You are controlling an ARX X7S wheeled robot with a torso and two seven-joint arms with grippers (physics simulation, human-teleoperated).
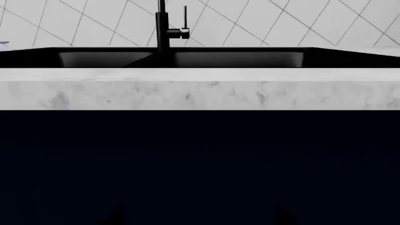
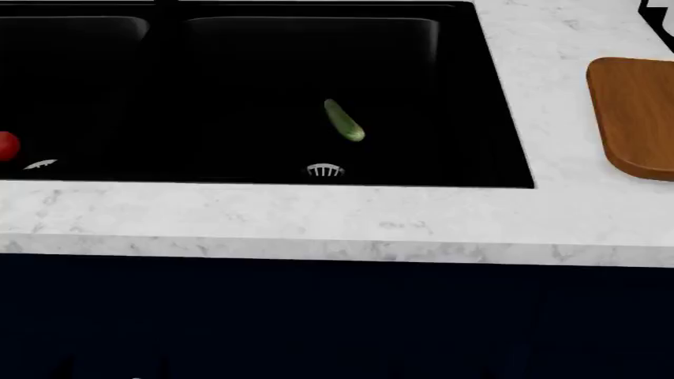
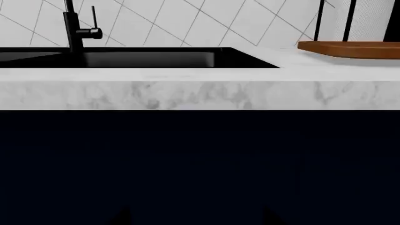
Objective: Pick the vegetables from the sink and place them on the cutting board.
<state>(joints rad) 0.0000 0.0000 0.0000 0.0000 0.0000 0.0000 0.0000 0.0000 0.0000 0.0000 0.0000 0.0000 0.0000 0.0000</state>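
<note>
In the head view a green cucumber (image 2: 343, 121) lies in the right basin of the black sink (image 2: 495, 95), just beyond a silver drain strainer (image 2: 324, 170). A red tomato (image 2: 5, 146) sits in the left basin, cut by the frame's edge. The reddish-brown cutting board (image 2: 637, 118) rests on the counter right of the sink, also seen edge-on as cutting board (image 3: 350, 48). My left gripper (image 1: 201, 213) and right gripper (image 3: 195, 213) hang below counter level, facing the dark cabinet front. Both are open, their dark fingertips wide apart and empty. Neither wrist view shows the vegetables.
A white marble counter (image 2: 316, 221) runs in front of the sink, its thick edge (image 1: 200, 89) above the navy cabinet front (image 1: 200, 164). The tall black faucet (image 1: 162, 28) stands behind the basins against a tiled wall. Black uprights (image 3: 320, 21) stand behind the board.
</note>
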